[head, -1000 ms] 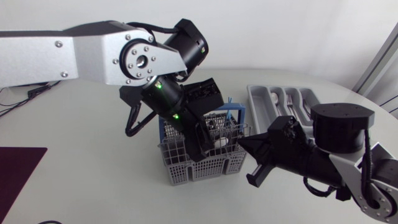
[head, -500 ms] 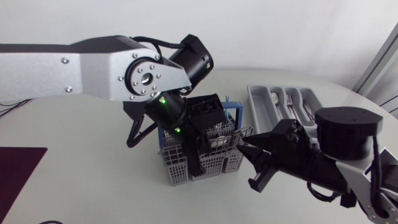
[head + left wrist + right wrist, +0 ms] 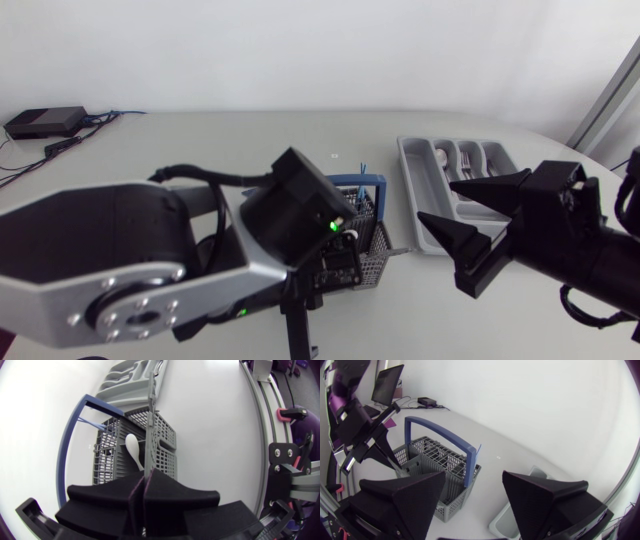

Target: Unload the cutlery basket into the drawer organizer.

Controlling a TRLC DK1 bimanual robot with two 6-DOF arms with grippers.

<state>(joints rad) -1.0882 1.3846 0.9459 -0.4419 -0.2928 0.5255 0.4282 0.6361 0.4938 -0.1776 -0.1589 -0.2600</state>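
The grey cutlery basket (image 3: pixel 160 442) with a blue handle (image 3: pixel 75 425) stands under my left gripper (image 3: pixel 144 482), which is shut on the basket's own grey lattice lid. A white spoon (image 3: pixel 133 448) lies in the basket. From above, my left arm (image 3: pixel 150 260) covers most of the basket (image 3: pixel 372 245); the handle (image 3: pixel 360 182) shows. My right gripper (image 3: pixel 441 201) hangs open between the basket and the grey drawer organizer (image 3: pixel 418 180), with nothing in it. Its wrist view looks past the wide fingers (image 3: pixel 402 500) to the basket (image 3: pixel 427 460).
Several pieces of cutlery lie in the organizer's compartments (image 3: pixel 470 165). My left arm's links (image 3: pixel 362 422) rise beside the basket in the right wrist view. A small black box (image 3: pixel 45 122) with cables sits at the table's far left.
My left gripper has shut on the basket's grey lid and its arm has shifted a little over the basket. My right gripper has opened wide and drawn back to the right.
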